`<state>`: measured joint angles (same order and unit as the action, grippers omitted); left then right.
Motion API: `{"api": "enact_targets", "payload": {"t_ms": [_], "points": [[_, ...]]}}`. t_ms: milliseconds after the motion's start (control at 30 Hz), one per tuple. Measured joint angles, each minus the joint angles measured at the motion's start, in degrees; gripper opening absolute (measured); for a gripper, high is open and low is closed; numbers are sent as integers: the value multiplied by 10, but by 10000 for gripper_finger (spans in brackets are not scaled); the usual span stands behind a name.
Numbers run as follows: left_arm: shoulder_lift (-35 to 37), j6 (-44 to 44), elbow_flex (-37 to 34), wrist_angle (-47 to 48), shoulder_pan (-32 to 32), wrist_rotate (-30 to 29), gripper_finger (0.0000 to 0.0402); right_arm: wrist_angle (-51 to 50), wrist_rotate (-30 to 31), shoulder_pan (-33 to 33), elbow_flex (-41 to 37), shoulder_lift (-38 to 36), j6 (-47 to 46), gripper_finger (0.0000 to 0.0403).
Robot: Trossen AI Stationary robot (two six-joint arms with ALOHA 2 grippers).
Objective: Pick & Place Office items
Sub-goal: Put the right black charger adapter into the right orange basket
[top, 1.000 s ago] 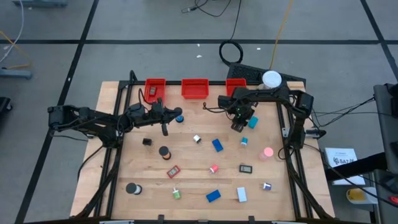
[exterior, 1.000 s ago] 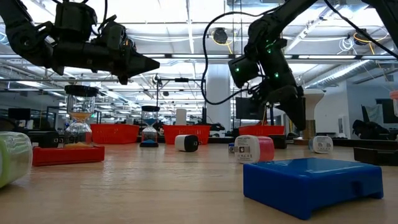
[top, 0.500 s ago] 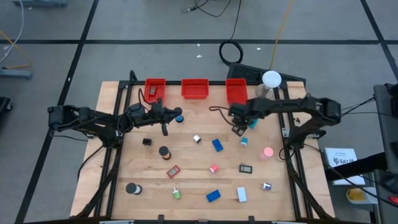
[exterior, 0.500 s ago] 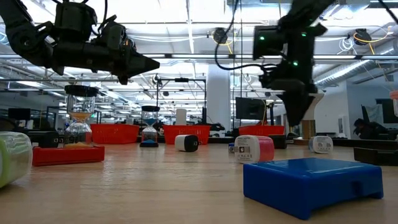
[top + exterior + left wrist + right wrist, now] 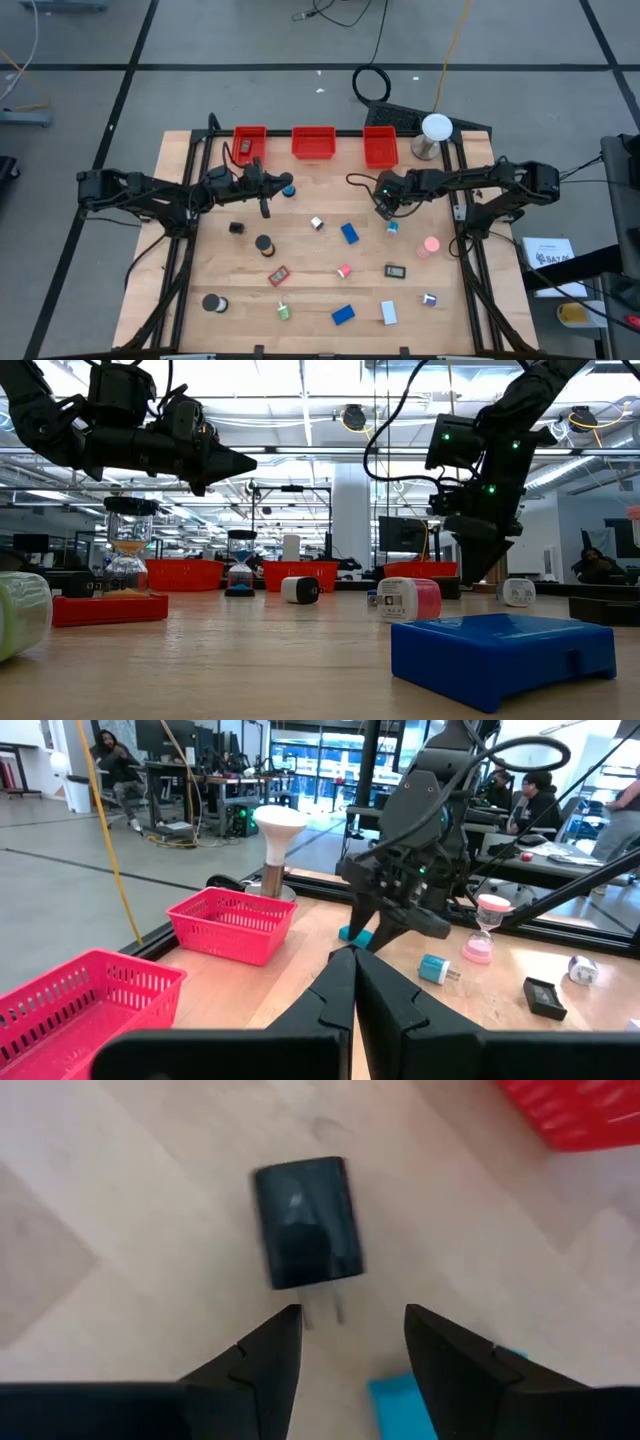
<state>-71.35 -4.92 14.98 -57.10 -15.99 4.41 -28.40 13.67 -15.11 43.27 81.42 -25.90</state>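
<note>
Black charger (image 5: 305,1224) flat on table, prongs toward right gripper (image 5: 345,1342) (fingers parted, holding nothing), left gripper (image 5: 353,982) clenched

Bright, even overhead light with soft shadows; the right wrist view is motion-blurred, the low view's foreground soft.

On the counter (image 5: 300,255) there are three red bins (image 5: 249,143) (image 5: 313,142) (image 5: 380,147) and one white dome (image 5: 436,127). Among the small items there are two blue blocks (image 5: 349,233) (image 5: 343,314), two black-capped hourglasses (image 5: 264,243) (image 5: 212,302) and three white bits (image 5: 316,224) (image 5: 388,314) (image 5: 428,299). There are four hourglasses (image 5: 128,545) (image 5: 240,565) (image 5: 431,245) in all. One each: green bit (image 5: 284,312), pink bit (image 5: 343,271), red tag (image 5: 278,275), black flat piece (image 5: 396,270), teal plug (image 5: 392,228), black charger (image 5: 305,1222).
</note>
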Motion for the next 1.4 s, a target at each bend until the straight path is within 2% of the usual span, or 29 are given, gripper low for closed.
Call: {"api": "enact_targets", "payload": {"t_ms": [533,833,933,1033,1167,1400], "points": [[0,0,0,0,0,0,10,58,-18,-3,-15,20,19,128],[0,0,0,0,0,0,10,55,-33,-3,-15,19,17,30],[0,0,0,0,0,0,10,41,-45,-8,-11,12,15,15],[0,0,0,0,0,0,10,-26,-65,-19,25,6,3,19],[0,0,0,0,0,0,10,-171,-74,-31,110,6,3,24],[0,0,0,0,0,0,10,-436,-182,-68,232,27,-15,22]]}}
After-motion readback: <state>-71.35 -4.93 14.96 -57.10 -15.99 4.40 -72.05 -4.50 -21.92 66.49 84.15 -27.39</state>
